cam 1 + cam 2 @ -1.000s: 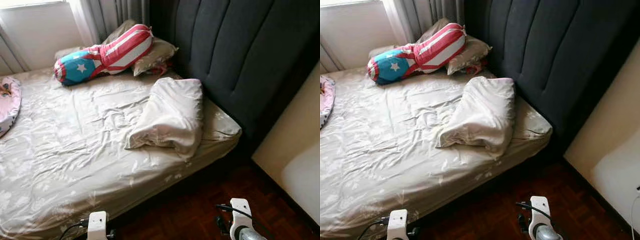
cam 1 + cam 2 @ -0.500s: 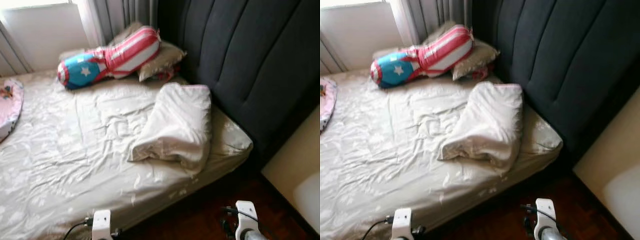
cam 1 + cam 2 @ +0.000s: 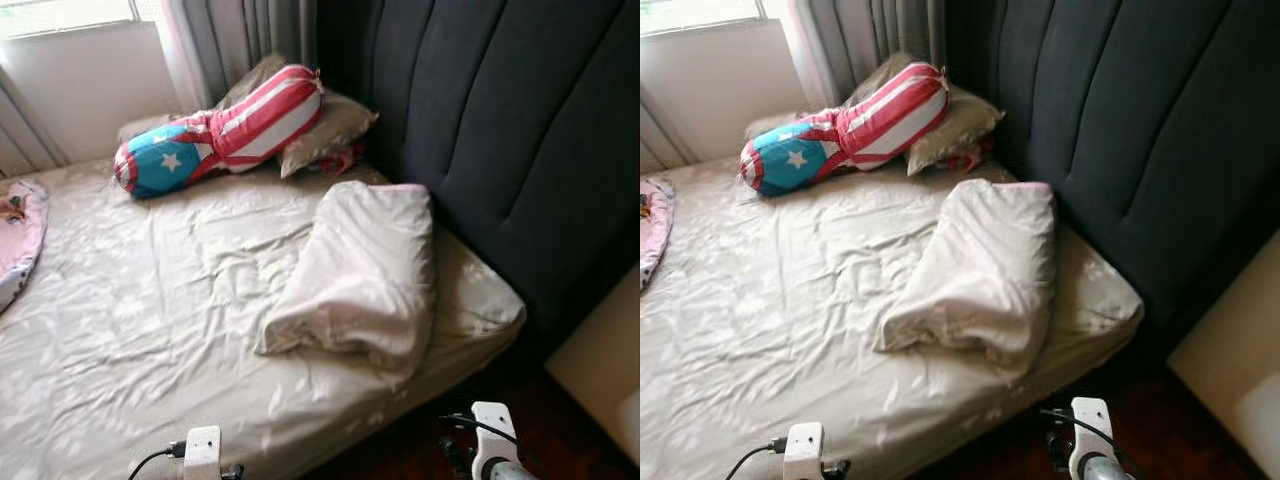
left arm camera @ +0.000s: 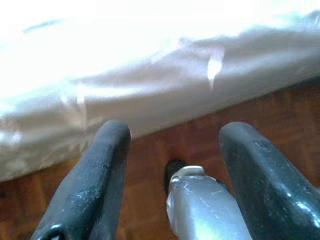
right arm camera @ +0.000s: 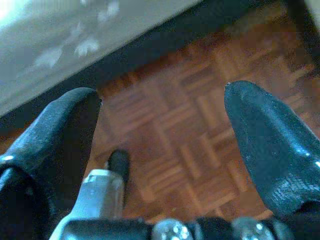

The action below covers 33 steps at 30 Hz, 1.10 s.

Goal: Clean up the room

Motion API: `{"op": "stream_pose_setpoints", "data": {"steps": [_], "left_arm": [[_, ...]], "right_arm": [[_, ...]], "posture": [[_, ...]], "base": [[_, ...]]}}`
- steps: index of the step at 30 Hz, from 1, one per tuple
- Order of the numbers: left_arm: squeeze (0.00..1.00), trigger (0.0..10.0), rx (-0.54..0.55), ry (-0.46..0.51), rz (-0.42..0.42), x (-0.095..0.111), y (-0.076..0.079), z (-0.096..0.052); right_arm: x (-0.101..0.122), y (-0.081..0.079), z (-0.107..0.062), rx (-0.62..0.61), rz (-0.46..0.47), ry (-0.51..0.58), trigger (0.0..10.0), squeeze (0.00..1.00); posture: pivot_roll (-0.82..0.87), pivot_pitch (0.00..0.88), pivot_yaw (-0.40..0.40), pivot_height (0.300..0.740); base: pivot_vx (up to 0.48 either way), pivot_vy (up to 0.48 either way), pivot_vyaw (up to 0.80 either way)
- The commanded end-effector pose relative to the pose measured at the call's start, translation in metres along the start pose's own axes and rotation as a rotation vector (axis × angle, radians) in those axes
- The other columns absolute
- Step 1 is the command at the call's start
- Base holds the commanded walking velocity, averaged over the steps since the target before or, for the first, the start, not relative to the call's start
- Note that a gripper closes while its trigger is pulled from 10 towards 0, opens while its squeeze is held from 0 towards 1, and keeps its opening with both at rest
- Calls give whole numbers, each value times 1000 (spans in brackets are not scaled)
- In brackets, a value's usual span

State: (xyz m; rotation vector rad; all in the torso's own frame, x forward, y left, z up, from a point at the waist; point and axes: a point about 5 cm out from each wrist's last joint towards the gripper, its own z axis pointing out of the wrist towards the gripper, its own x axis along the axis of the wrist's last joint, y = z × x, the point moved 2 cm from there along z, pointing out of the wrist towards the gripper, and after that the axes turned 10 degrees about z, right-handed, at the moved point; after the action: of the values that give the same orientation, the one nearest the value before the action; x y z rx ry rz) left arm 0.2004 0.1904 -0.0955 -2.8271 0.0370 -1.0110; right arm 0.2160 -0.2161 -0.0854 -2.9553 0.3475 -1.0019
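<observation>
One rumpled beige pillow [image 3: 358,275] lying askew on the bed [image 3: 120,340], near the headboard [image 3: 500,150] — long axis running from the headboard toward the foot edge, well ahead of and above both arms. Closer to the right gripper [image 5: 165,145] than the left gripper [image 4: 172,175], judging by the head views. Both low over the wood floor [image 5: 200,130] beside the mattress, jaws wide and empty — probably a forward reach needed.

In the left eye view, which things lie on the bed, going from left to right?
Pink cushion → star bolster → beige pillow → folded blanket.
</observation>
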Motion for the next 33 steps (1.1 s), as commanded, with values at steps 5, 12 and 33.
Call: {"op": "stream_pose_setpoints", "data": {"steps": [5, 12, 33], "left_arm": [[0, 10000, 29, -15, -4, -3, -11, 0], [0, 10000, 29, -14, -6, -2, -11, 0], [0, 10000, 27, -16, 2, -1, -11, 0]], "right_arm": [[4, -11, 2, 22, -13, 14, 10000, 0], [5, -11, 2, 21, -16, 13, 10000, 0], [5, -11, 2, 20, 8, 16, 10000, 0]], "posture": [[-27, 0, -27, 719], [-28, 5, -29, 719], [-28, 9, -29, 719]], "base": [[0, 0, 800], [0, 0, 800], [0, 0, 457]]}}
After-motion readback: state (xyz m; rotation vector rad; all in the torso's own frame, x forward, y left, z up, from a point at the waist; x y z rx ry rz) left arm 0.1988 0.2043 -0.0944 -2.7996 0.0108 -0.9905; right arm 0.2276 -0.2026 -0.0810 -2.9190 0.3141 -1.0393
